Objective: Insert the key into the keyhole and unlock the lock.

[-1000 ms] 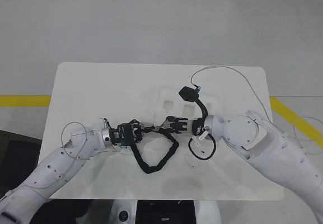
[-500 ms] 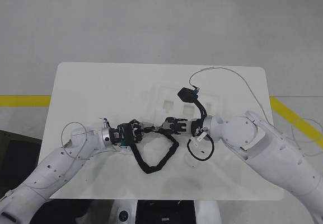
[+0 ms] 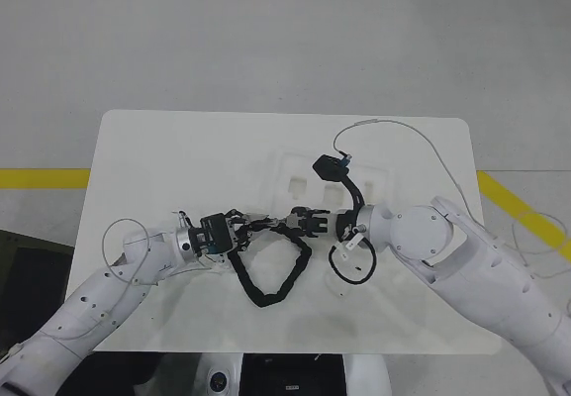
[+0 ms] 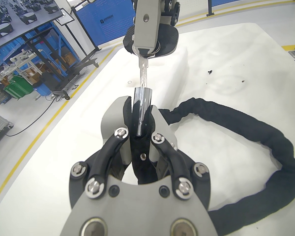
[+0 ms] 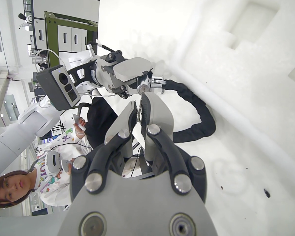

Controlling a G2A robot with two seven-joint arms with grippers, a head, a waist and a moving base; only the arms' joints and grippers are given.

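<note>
A: Left gripper [image 4: 140, 104] — what's it got, can anyone make it out?

B: It's clamped on the lock cylinder [image 4: 142, 99], that shiny chrome barrel. Both fingers are pinching it, and the open end pokes out past the fingertips.

A: And the right gripper [image 4: 150, 50]?

B: Closed tight on the head of the key [image 4: 143, 74], facing the left one head-on. The blade points straight at the cylinder and its tip sits right at the keyhole end. Most of the blade is out in the open, and I can't tell how deep the tip goes.

A: Where's all this relative to the foam tray [image 3: 270, 168]?

B: Just off the tray's edge, on the side facing the robot. The two grippers meet about level with the left end of that edge. The chain [image 4: 236, 124] has a black fabric sleeve — it comes off the cylinder end and lies in a loop on the surface [image 3: 146, 168], farther from the tray than the grippers are. From the right wrist camera you can see one stretch of chain running close along the tray's raised rim.
</note>
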